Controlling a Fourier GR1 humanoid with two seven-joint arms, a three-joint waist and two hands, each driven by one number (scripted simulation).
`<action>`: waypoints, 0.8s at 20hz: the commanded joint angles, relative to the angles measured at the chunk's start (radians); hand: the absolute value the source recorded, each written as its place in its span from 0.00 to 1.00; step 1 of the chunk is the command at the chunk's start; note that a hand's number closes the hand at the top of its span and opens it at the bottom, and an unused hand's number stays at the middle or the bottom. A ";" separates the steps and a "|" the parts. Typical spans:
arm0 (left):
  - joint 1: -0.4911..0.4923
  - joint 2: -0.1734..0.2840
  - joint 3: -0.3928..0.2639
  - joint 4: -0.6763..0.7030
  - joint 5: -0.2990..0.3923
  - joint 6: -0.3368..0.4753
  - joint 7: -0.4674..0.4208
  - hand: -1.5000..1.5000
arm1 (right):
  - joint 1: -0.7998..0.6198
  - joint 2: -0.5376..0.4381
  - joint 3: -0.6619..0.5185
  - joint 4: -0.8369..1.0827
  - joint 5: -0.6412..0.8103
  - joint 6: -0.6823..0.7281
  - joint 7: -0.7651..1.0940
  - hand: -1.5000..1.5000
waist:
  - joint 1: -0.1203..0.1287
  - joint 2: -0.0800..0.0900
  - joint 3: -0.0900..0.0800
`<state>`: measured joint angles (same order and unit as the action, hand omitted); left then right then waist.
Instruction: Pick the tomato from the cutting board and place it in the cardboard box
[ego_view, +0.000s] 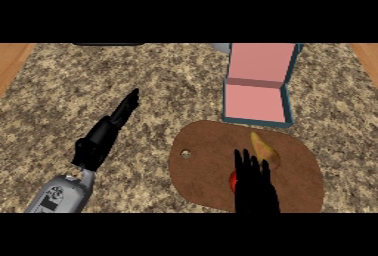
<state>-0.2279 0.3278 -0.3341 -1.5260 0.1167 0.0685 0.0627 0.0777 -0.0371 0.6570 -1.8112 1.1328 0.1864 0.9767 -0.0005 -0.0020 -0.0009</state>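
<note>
The right hand (255, 185) comes in from the lower edge over the brown cutting board (207, 170), its dark fingers stretched straight and close together, pointing away from the robot. It lies over the red tomato (232, 181), of which only a small red sliver shows at the hand's left side; the fingers are not curled round it. Just beyond the fingertips a yellow-orange pointed item (264, 150) rests on the board. The box (255, 100), pink inside with blue-green walls and its lid up, stands on the speckled table (88, 85) just beyond the board. The left hand (111, 130) hangs over bare table well to the left, fingers straight, holding nothing.
</note>
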 joint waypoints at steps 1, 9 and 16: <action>0.005 -0.002 0.055 0.047 -0.012 -0.054 -0.041 0.50 | -0.014 0.000 -0.051 0.067 0.000 -0.003 0.000 0.00 | -0.001 0.002 0.001; 0.013 -0.064 0.067 -0.010 -0.070 -0.068 0.024 0.50 | -0.037 0.007 -0.085 0.125 -0.009 0.011 -0.041 1.00 | 0.001 0.002 0.001; 0.039 -0.111 0.078 0.058 -0.135 -0.064 -0.072 0.50 | -0.028 -0.017 -0.032 0.174 0.084 -0.068 -0.090 1.00 | 0.000 0.002 0.001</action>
<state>-0.2121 0.2565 -0.2446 -1.5053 0.0339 -0.0135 0.0503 0.0541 -0.0608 0.6134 -1.7186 1.1859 0.1458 0.8979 -0.0007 -0.0124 -0.0089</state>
